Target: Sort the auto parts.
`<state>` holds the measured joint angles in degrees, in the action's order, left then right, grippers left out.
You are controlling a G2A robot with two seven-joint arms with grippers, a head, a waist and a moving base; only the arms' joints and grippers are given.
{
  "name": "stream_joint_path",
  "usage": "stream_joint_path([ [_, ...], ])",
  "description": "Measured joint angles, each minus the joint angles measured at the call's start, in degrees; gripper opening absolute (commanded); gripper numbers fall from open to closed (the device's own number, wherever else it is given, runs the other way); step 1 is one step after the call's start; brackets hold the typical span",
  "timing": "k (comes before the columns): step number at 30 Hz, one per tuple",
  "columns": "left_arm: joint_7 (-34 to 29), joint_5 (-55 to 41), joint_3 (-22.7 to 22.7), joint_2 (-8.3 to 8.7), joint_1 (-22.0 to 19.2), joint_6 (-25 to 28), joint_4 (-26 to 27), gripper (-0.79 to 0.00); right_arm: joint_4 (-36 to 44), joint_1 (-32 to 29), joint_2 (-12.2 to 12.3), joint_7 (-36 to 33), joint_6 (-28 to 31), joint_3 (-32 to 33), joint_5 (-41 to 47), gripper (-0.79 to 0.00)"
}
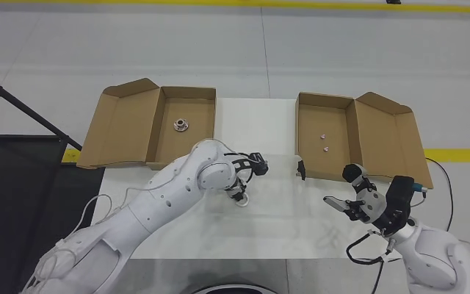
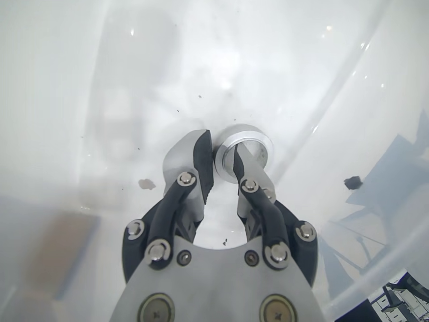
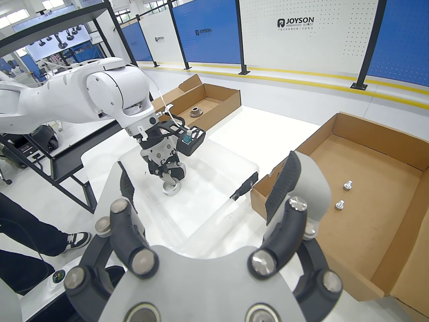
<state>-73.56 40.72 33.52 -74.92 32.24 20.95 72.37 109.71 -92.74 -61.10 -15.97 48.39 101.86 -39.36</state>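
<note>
A silver metal ring [image 2: 254, 142] lies on the floor of a clear plastic bin [image 3: 234, 157] in the middle of the table. My left gripper [image 2: 223, 164] points down into the bin and is still open around the ring's wall, one finger inside the ring and one outside. The top view shows this gripper [image 1: 241, 197] near the table's centre. My right gripper [image 3: 207, 162] hangs open with nothing in it above the table's front right [image 1: 344, 209], just short of the bin and the right box.
The open cardboard box at the back left [image 1: 192, 143] holds one flanged metal part [image 1: 180, 125]. Its twin at the back right [image 1: 323, 158] holds two small bolts [image 3: 348, 185] [image 3: 340, 204]. A small black piece [image 3: 244, 187] sits at the bin's edge beside the right box.
</note>
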Motion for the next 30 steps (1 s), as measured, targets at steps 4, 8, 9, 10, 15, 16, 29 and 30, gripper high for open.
stream_joint_path([
  [4, -0.07, 0.04, -0.14, -0.26, -0.36, -0.29, -0.51, -0.785, 0.0, 0.0, 0.0, 0.0, 0.0, 0.0, 0.0, 0.0],
  [8, -0.08, 0.41, 0.55, -0.18, -0.58, -1.13, 0.32, -0.785, 0.0, 0.0, 0.0, 0.0, 0.0, 0.0, 0.0, 0.0],
  [9, 0.13, 0.5, 0.97, -0.08, -0.52, -1.66, 0.81, -0.785, 0.0, 0.0, 0.0, 0.0, 0.0, 0.0, 0.0, 0.0],
  [10, 0.47, 0.57, 1.68, 0.13, -0.33, -2.29, 1.71, -0.785, 0.0, 0.0, 0.0, 0.0, 0.0, 0.0, 0.0, 0.0],
  [15, 2.25, 0.35, 6.48, 1.83, 1.89, -2.94, 7.12, -0.785, 0.0, 0.0, 0.0, 0.0, 0.0, 0.0, 0.0, 0.0],
  [16, 2.84, 0.39, 8.1, 2.42, 2.85, -2.87, 8.76, -0.785, 0.0, 0.0, 0.0, 0.0, 0.0, 0.0, 0.0, 0.0],
  [29, 16.98, -3.58, 27.78, 7.91, 18.1, 3.25, 22.51, -0.785, 0.0, 0.0, 0.0, 0.0, 0.0, 0.0, 0.0, 0.0],
  [30, 17.99, -4.29, 28.63, 8.09, 18.9, 4.11, 22.71, -0.785, 0.0, 0.0, 0.0, 0.0, 0.0, 0.0, 0.0, 0.0],
])
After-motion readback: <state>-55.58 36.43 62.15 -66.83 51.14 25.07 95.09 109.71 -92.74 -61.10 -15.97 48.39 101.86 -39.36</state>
